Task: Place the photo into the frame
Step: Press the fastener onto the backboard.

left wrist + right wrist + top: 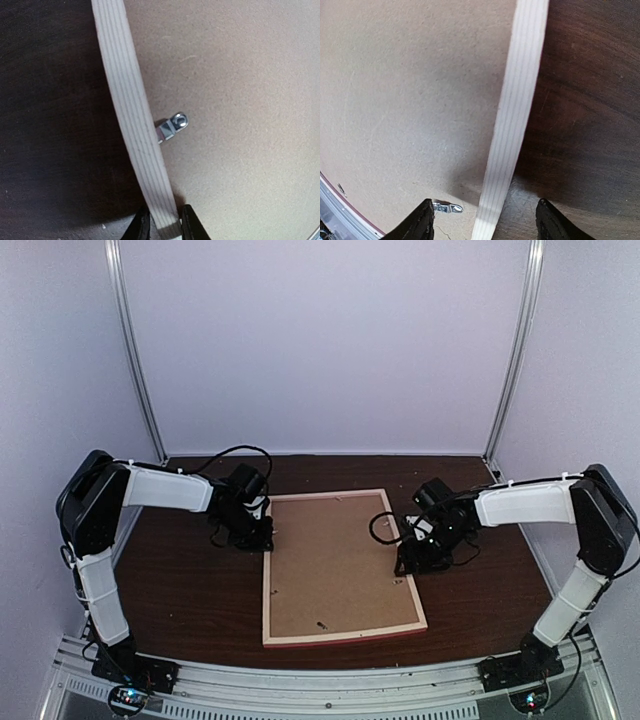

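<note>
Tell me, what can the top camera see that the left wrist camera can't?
Only the top camera shows both arms, the left arm and the right arm, and the whole frame lying back-up. Only the left wrist camera clearly shows the little metal clip beside the rail, with the left arm's jaws pinching that rail. Both show the pale wooden rail, the brown backing board and the dark table.

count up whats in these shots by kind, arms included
frame: 1
backing board: 1
metal clips clear in the wrist views: 2
robot arms: 2
total: 6
</note>
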{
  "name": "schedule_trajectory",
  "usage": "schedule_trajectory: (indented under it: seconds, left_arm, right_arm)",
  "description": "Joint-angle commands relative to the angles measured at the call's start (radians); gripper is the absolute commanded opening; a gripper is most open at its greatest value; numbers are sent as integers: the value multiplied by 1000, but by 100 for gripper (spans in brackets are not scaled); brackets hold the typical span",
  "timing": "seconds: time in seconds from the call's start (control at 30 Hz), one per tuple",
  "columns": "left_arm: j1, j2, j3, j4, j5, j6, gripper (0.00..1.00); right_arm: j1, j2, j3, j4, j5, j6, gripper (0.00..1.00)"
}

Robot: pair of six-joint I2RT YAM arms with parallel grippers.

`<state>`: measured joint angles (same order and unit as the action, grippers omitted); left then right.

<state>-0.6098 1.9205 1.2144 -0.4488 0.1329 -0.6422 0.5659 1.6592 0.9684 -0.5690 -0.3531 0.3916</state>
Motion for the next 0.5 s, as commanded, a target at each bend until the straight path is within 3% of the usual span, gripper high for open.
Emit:
schedule_trajectory:
  seconds: [0.0,0.47]
  left_arm:
    - [-15,34,-21,41,0,9,21]
    - [-16,34,-15,35,-6,12,20]
  right_arm:
    - [31,-42,-26,23,41,-9,69]
    - [86,-60,-56,-21,102,-65,69]
